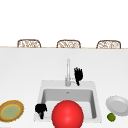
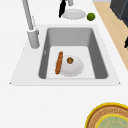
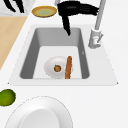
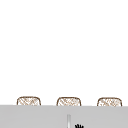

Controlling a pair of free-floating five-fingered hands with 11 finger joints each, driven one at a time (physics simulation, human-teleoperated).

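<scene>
Faucet (image 1: 67, 72) stands behind the sink (image 1: 41, 92), untouched; the right hand (image 1: 78, 75) hovers just beside its handle, fingers apparently straight, holding nothing. Left hand (image 1: 41, 109) hangs curled and empty at the front-left rim.

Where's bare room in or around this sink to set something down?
Free: the sink floor's near part, between the grey front wall and the white bowl; also the white counter left of the steel faucet. Crowded: the right counter, with the white plate and green lime.
</scene>
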